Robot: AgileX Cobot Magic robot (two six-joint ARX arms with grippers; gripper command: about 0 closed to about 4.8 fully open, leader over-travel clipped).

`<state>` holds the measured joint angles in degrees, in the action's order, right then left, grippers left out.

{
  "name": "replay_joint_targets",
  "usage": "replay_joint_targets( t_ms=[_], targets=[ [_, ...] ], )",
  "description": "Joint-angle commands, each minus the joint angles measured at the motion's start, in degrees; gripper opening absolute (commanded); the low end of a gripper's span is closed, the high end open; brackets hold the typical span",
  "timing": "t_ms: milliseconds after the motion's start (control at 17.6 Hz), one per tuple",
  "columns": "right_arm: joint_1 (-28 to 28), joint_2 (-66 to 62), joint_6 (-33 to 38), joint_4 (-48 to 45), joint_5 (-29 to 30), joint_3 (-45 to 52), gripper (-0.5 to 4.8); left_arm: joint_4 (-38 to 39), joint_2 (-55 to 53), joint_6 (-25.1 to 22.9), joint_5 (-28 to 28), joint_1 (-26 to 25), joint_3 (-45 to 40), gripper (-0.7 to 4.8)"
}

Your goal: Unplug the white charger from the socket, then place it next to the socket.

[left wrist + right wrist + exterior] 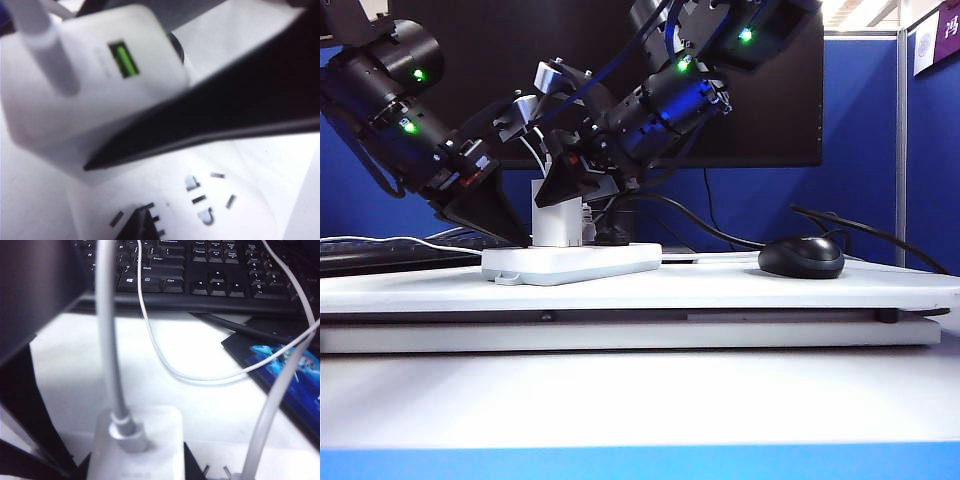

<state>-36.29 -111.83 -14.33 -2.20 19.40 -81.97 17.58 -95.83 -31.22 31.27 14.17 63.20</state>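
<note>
The white charger [558, 222] stands upright on the socket [570, 263], a long white power strip; no prongs show under it. My right gripper [562, 198] comes down from the upper right and is shut on the charger [137, 450], a black fingertip [192, 465] against each side. A thick white cable [110, 350] rises from the charger's top. My left gripper [515, 238] slants down from the left with its black tip [140, 227] resting on the socket's face [215, 200], close beside the charger [90, 90]. It looks shut with nothing held.
A black mouse [802, 257] lies on the white board [720, 285] to the right. A black plug [615, 235] sits in the socket behind the charger. A black keyboard [200, 270], a printed mouse pad [280, 365] and loose white cables lie beyond.
</note>
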Motion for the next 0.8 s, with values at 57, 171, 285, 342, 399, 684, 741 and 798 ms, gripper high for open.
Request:
replay_joint_targets(
  t_ms=[57,171,285,342,399,684,741,798],
  targets=[
    [-0.28,0.81,1.07,-2.84,2.03,-0.33,0.0,2.43,-0.59,0.17,-1.9,-0.09,-0.37,-0.06],
    [-0.02,0.87,2.19,-3.85,3.21,-0.33,0.0,2.51,-0.59,0.15,-1.9,-0.09,-0.37,-0.06],
    [-0.02,1.01,-0.11,-3.87,0.37,-0.33,0.0,2.51,-0.59,0.17,-1.9,-0.09,-0.35,-0.06],
    [0.0,1.03,1.25,-4.13,1.6,-0.33,0.0,2.54,-0.59,0.15,-1.9,-0.09,-0.31,-0.06],
    [0.42,1.11,3.21,-4.52,3.43,-0.33,0.0,2.54,-0.59,0.17,-1.9,-0.09,-0.26,-0.06],
    [0.87,2.64,-0.11,-3.74,2.93,-0.33,0.0,2.58,-0.61,0.17,-1.88,-0.09,-0.17,-0.06],
    [0.94,2.73,0.39,-4.09,3.41,-0.33,0.0,2.49,-0.7,0.15,-1.88,-0.09,-0.17,-0.06],
    [0.92,2.91,-0.94,-4.0,2.12,-0.33,0.0,2.51,-0.85,0.15,-1.88,-0.09,-0.15,-0.06]
  ],
)
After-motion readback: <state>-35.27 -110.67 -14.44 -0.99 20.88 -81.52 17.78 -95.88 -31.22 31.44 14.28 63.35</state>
